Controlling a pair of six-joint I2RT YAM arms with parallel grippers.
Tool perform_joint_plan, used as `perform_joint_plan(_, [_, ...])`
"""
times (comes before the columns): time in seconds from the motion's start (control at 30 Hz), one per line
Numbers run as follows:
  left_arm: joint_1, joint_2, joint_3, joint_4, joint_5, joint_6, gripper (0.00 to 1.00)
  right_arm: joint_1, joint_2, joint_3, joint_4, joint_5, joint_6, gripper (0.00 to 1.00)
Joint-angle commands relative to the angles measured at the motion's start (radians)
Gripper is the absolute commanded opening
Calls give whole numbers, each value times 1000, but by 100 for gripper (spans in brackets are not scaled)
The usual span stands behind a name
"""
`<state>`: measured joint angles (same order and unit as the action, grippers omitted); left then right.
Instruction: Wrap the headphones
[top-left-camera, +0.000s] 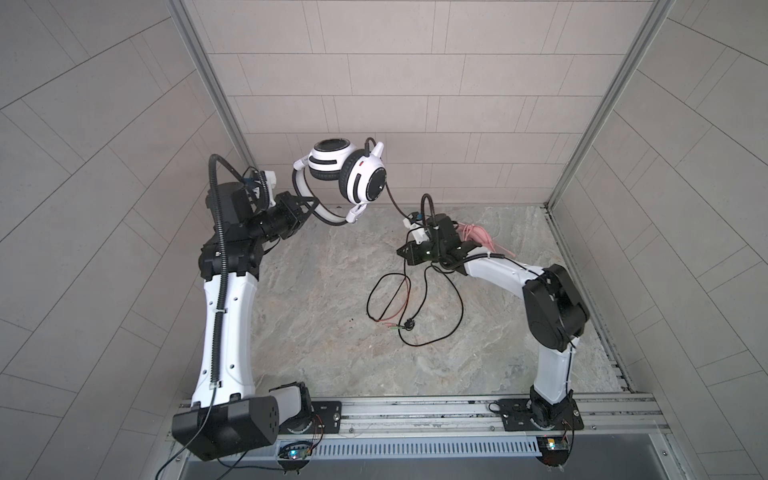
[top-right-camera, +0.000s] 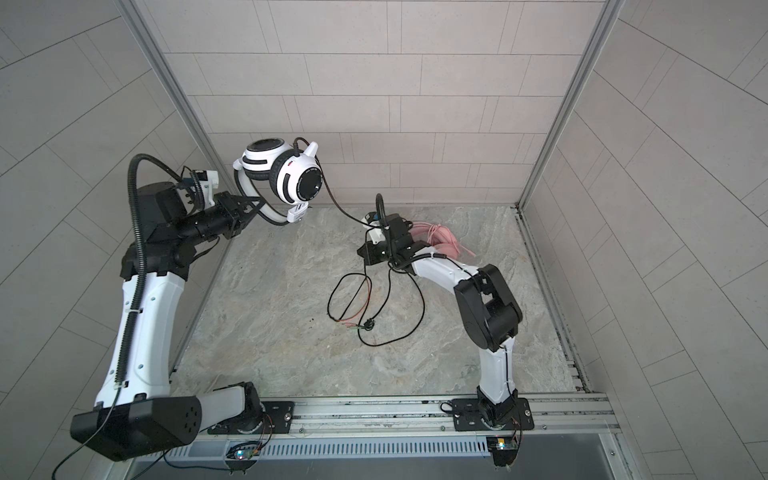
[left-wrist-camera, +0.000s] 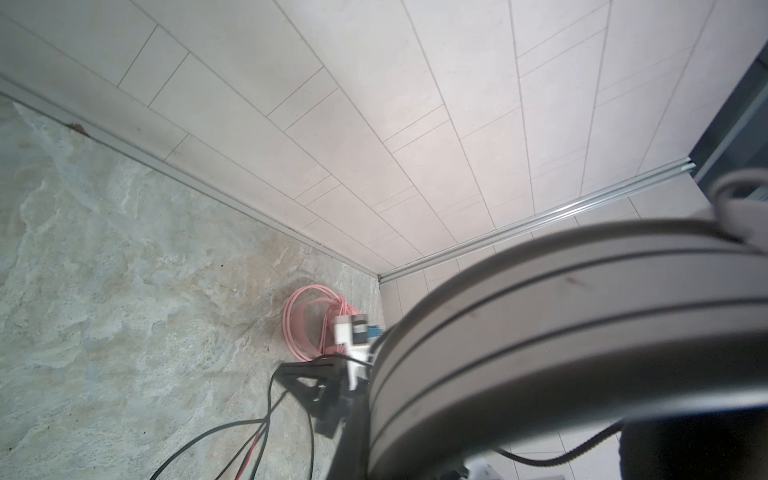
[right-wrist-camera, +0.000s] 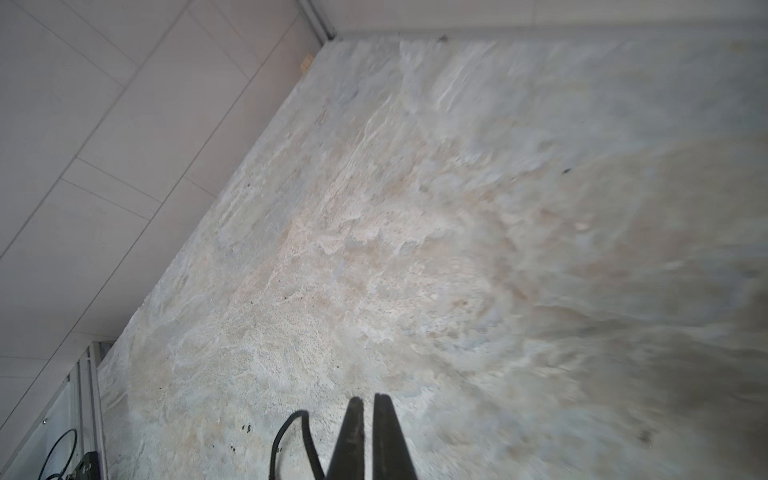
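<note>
**A:** Where is the white-and-black headset (top-left-camera: 349, 176)?

**B:** It's up in the air, far and left of centre, clear of the table (top-left-camera: 332, 365). The left gripper (top-left-camera: 312, 206) has its jaws clamped on the headband (top-left-camera: 331, 216), a flat white strip paired with thin black wire hoops. In the left wrist view that band is a broad, blurred arc with two dark grooves.

**A:** And the cups?

**B:** They're round, glossy white shells with black slots. One shows a black disc face ringed with fine markings. Dark cushions sit between them.

**A:** The cord?

**B:** A thin black cable (top-left-camera: 394, 203) leaves the nearer cup and runs down to the right gripper (top-left-camera: 401, 251). From there it lies on the table in loose loops, with a small round lump and thin red and green strands near its end.

**A:** Is that gripper holding it?

**B:** Its tapered black fingers (right-wrist-camera: 353, 440) are pressed almost together, with only a slit between the tips. The cable curls just beside one finger. I can't tell whether it is nipped further back.

**A:** And the pink headset (left-wrist-camera: 305, 328)?

**B:** It's far right on the table, behind the right wrist. It shows as a smooth pink hoop with its cord bunched in coils.

**A:** What's the surface like?

**B:** Matte, with a marbled stone pattern in grey and beige. The wall panels (top-left-camera: 374, 83) are pale with tile-like seams.
</note>
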<state>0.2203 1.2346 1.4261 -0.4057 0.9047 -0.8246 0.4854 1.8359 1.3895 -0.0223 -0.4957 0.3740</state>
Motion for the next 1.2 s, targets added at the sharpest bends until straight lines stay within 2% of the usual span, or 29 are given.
perform_joint_plan(0.0, [40,-4,-51,207,41,-112,0,-77,-210,-25,-40,32,-25,3])
perform_joint_plan(0.17, [74,19,-69,216,22,-102,0,-136,-473,-69,-121,117,-40,3])
perform_joint_plan(0.3, [77,31,-91,252,8,-113,0,-125,-577,-131,-126,94,5,2])
perform_joint_plan(0.47, [77,25,-80,224,-40,-84,0,-112,-478,-193,-201,10,-3,2])
perform_joint_plan(0.57, [77,31,-56,167,-73,-58,0,-95,-430,-216,-266,14,-38,2])
perform_joint_plan(0.7, [83,42,-7,17,-188,-14,0,-56,-407,-219,-357,67,-86,2])
perform_joint_plan(0.87, [80,12,-45,-17,-320,-13,0,56,-379,-145,-521,188,-186,2])
perform_joint_plan(1.0, [59,-12,-36,-117,-429,76,0,166,-369,-83,-639,270,-247,2])
perform_joint_plan(1.17, [-10,-37,-35,-211,-592,210,0,285,-390,-13,-757,357,-292,2])
